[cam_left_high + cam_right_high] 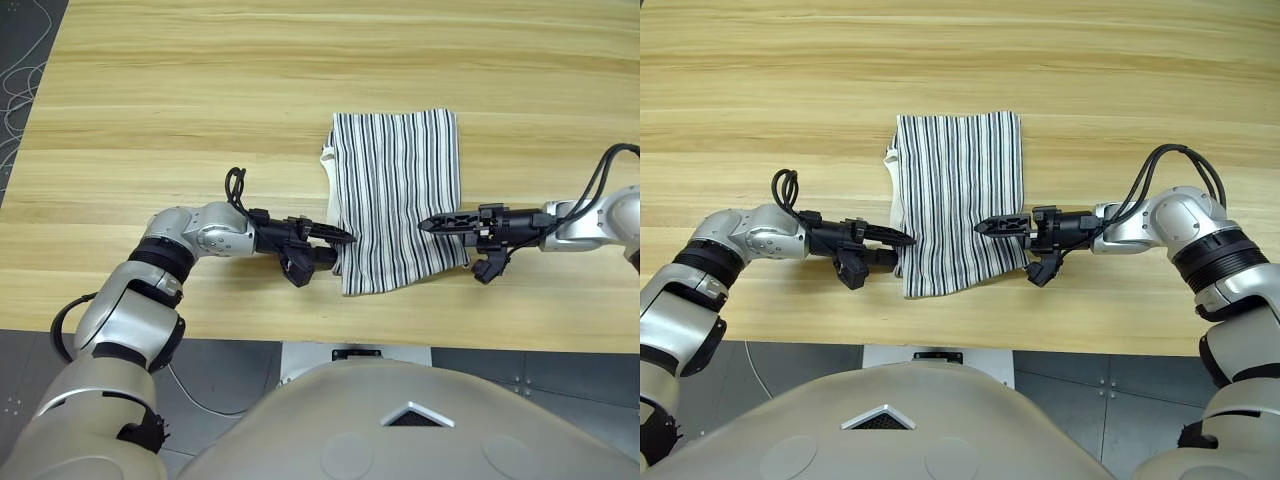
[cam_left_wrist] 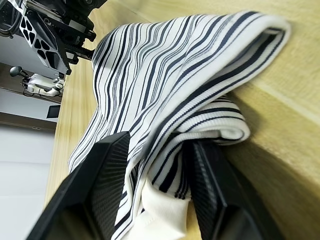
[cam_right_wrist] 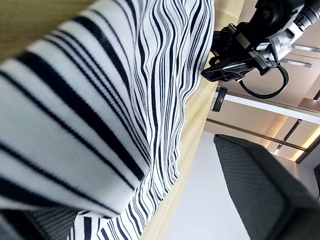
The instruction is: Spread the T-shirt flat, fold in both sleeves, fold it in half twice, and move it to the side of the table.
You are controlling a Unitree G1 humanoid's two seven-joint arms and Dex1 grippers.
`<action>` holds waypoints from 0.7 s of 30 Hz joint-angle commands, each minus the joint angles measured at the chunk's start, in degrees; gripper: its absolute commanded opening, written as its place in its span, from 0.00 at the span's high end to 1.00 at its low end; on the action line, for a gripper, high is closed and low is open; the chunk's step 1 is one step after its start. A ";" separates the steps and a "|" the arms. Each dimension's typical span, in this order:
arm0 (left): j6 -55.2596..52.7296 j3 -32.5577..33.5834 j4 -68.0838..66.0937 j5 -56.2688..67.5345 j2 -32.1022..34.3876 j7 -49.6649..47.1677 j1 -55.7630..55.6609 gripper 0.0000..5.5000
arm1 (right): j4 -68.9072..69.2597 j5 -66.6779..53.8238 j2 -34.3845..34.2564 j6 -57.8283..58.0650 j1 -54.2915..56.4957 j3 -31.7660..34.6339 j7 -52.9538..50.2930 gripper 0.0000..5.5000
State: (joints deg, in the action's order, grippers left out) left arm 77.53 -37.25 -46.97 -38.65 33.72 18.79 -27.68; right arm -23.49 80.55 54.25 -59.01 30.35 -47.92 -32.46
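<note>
Light wood tabletop (image 1: 200, 100), nothing fancy, with the striped T-shirt (image 1: 395, 190) sitting near the front edge as a tall, narrow rectangle. No sleeves stick out, so they look folded in, and it's probably had one half fold too. That would make this the second half fold.

The left end effector (image 1: 340, 238) is at the shirt's left edge, low down. From its wrist cam, the fingers (image 2: 107, 190) sit either side of a bunch of layers and look clamped on them. The right end effector (image 1: 432, 224) is over the opposite edge with its jaws apart. One finger (image 3: 260, 190) is well clear of the cloth.

Next move, best guess: the right one needs to close on its edge, then both lift together and carry the near end over the far end evenly.

Hard to call: how many layers are stacked, and whether the right one's other finger is actually under the fabric. A white bit (image 1: 326, 156) peeks out on the left, maybe the collar.
</note>
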 commanded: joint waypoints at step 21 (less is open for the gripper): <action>-0.89 -5.18 -6.65 -5.48 -5.85 -0.51 -6.67 0.98 | -2.38 -2.81 5.15 5.14 -10.03 -3.11 3.82 0.89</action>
State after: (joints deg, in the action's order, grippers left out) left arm 78.21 -41.08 -53.00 -41.38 27.76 17.91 -35.34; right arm -23.69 76.50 58.43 -52.69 23.68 -49.48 -33.97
